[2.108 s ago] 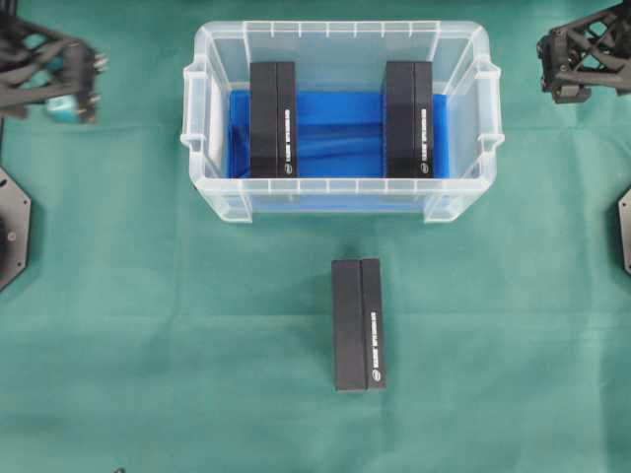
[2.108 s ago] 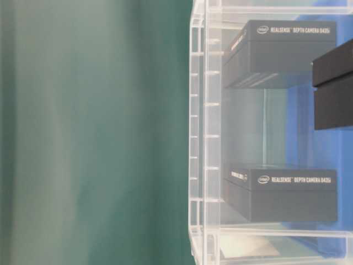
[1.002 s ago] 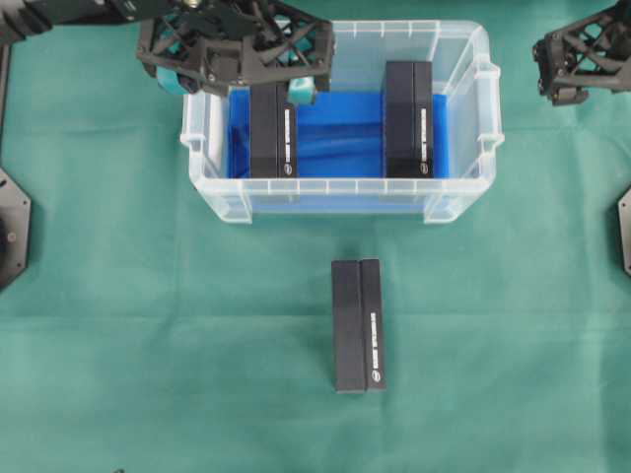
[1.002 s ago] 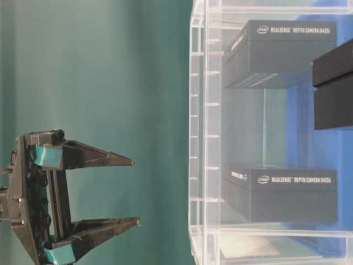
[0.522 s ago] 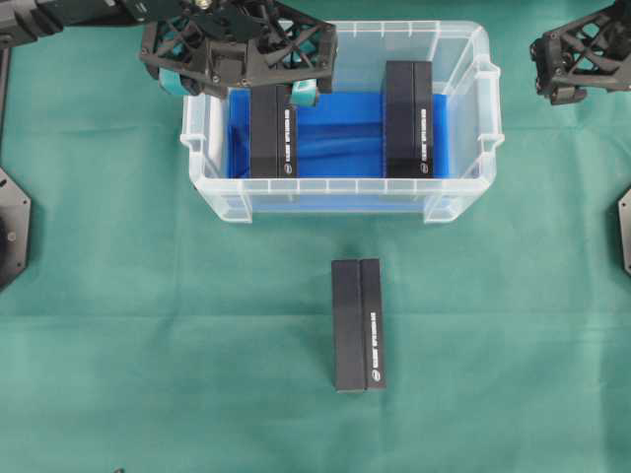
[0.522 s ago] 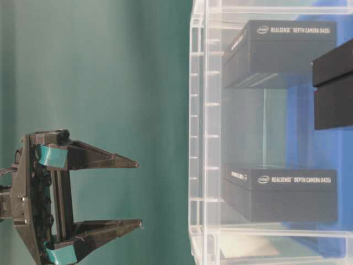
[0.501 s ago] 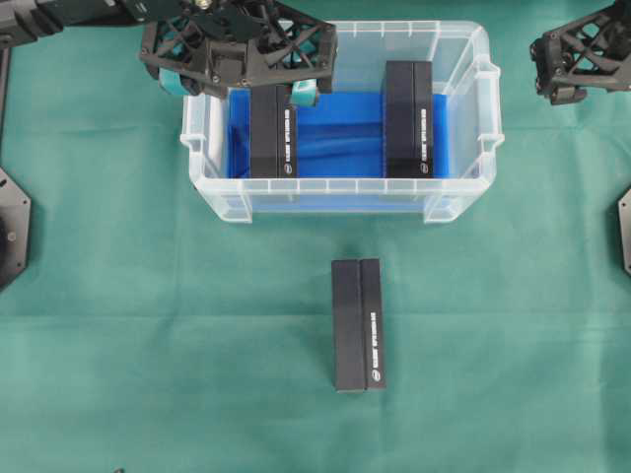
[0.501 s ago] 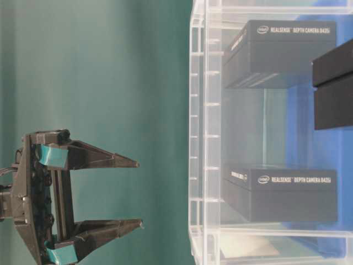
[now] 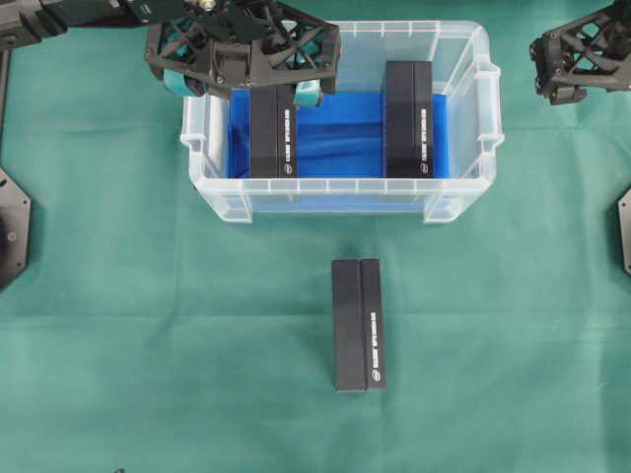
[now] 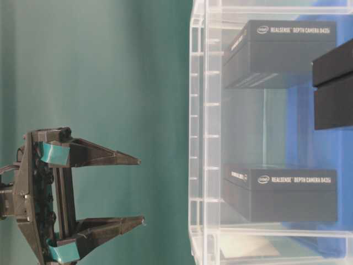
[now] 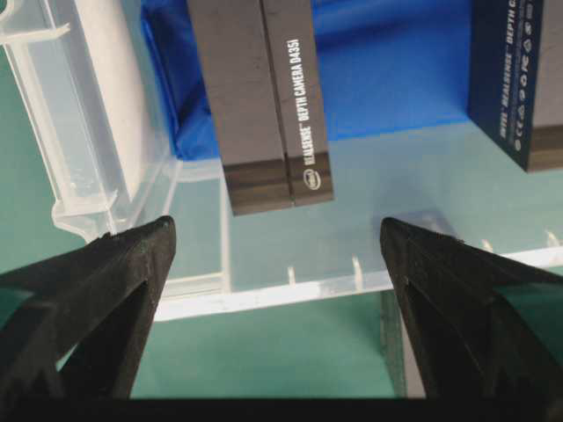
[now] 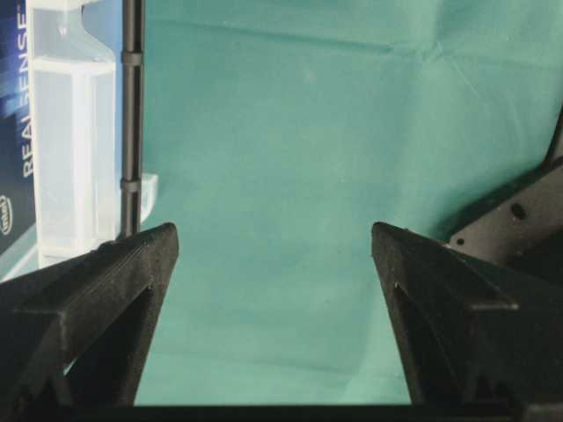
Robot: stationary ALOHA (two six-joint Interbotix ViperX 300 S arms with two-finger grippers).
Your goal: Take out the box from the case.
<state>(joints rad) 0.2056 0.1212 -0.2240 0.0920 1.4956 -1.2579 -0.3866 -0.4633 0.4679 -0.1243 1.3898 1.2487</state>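
Looking from overhead, my left gripper (image 9: 242,74) hangs spread wide over the left box (image 9: 273,120) inside the case (image 9: 340,202); a second box (image 9: 408,106) stands at the right, a third (image 9: 358,325) already lies on the cloth. Table-level shows those fingers above the rim. Left wrist cam frames the box between them, so next I'd descend and straddle it. Right gripper (image 12: 273,246) idles, released, beside the case.

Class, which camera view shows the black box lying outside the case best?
The overhead view: the box outside the case lies whole and unobstructed on the green cloth. The table-level view shows only a dark blurred edge, probably it. The left wrist view shows only part of it, the right wrist view none.
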